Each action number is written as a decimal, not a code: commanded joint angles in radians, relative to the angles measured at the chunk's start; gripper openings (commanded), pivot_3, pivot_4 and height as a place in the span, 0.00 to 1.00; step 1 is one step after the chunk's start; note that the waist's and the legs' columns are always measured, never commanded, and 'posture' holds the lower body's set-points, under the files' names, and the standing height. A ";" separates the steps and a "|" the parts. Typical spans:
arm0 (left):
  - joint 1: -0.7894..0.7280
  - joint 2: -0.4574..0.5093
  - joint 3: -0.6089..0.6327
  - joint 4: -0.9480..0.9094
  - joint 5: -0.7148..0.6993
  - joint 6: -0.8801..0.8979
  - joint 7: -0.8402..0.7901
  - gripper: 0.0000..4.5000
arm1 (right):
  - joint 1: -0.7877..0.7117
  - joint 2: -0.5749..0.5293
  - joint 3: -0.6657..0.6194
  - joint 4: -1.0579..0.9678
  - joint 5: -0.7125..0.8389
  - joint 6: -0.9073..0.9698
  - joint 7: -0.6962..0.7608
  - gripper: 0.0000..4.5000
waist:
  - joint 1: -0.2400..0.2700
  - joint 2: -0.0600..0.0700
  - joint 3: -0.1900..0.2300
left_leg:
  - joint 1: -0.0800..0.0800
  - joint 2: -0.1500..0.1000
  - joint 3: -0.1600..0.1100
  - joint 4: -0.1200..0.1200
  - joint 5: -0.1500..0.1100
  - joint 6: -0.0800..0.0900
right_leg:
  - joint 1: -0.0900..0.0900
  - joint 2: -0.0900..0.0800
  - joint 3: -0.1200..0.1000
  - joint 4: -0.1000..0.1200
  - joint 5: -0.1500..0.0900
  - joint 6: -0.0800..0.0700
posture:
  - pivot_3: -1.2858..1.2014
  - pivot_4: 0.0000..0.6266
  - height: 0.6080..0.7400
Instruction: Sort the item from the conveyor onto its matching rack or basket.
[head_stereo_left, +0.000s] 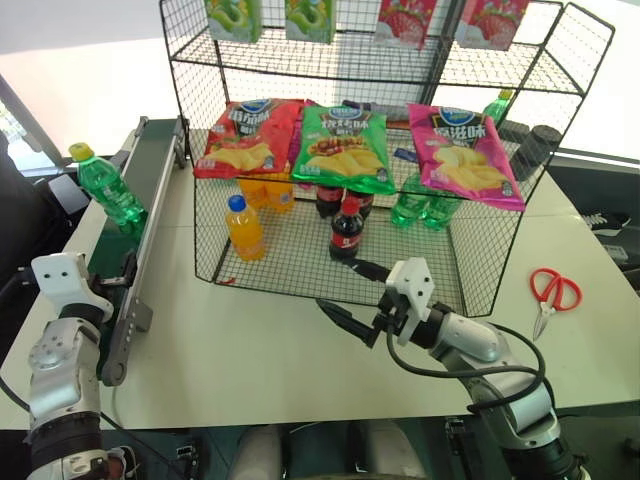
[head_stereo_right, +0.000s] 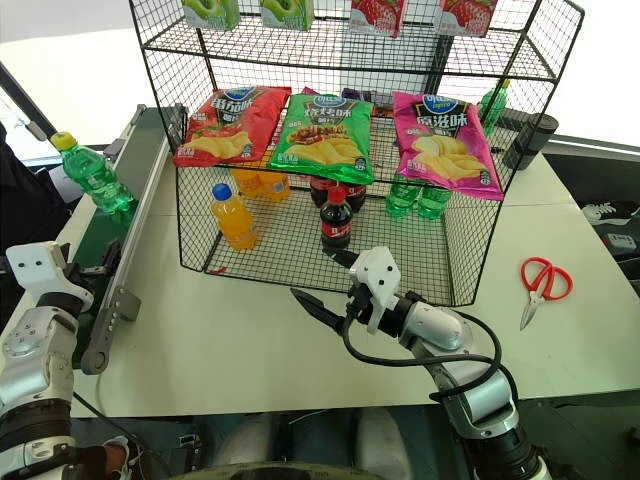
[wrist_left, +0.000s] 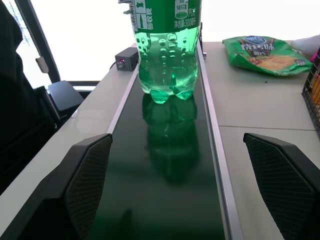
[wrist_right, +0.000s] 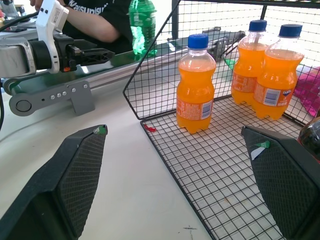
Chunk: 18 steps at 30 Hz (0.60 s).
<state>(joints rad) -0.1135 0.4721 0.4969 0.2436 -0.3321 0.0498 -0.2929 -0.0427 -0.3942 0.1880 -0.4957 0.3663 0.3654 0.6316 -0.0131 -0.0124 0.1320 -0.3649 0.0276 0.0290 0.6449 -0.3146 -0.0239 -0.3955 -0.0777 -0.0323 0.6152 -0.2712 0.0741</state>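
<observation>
With the left gripper spread wide over the conveyor and the right gripper likewise spread near the rack, the green bottle, upright on the belt ahead, could be toppled by an off-centre closure.

White table, bright window light behind.

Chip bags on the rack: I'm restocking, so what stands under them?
Under the chip bags, orange bottles, cola bottles and green bottles stand on the rack; the bags cover their back rows.
</observation>
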 joint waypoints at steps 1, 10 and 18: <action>-0.014 0.011 0.034 -0.006 0.001 -0.042 0.027 1.00 | -0.011 0.010 -0.003 -0.011 0.007 -0.024 0.007 0.99 | 0.000 0.000 0.000 | 0.000 0.000 0.000 0.000 0.000 0.000 | 0.000 0.000 0.000 0.000 0.000 0.001 | 0.52 0.24 1.00; -0.027 0.009 0.036 0.000 -0.015 -0.043 0.040 1.00 | -0.015 0.014 0.001 0.002 0.007 -0.033 0.017 0.99 | 0.000 0.000 0.000 | 0.000 0.000 0.000 0.000 0.000 0.000 | 0.000 0.000 0.000 0.000 0.001 0.001 | 0.52 0.24 1.00; -0.034 0.006 0.050 0.003 -0.039 -0.039 0.045 0.94 | -0.015 0.020 0.003 0.011 0.007 -0.035 0.020 1.00 | 0.000 0.000 0.000 | 0.000 0.000 0.000 0.000 0.000 0.000 | 0.000 0.000 0.000 0.000 0.001 0.002 | 0.52 0.24 1.00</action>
<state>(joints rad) -0.1319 0.4710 0.5104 0.2565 -0.3505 0.0303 -0.2475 -0.0437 -0.3848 0.1899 -0.4680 0.3663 0.3554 0.6459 -0.0132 -0.0125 0.1319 -0.3649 0.0274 0.0290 0.6449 -0.3146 -0.0239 -0.3955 -0.0778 -0.0324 0.6152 -0.2703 0.0757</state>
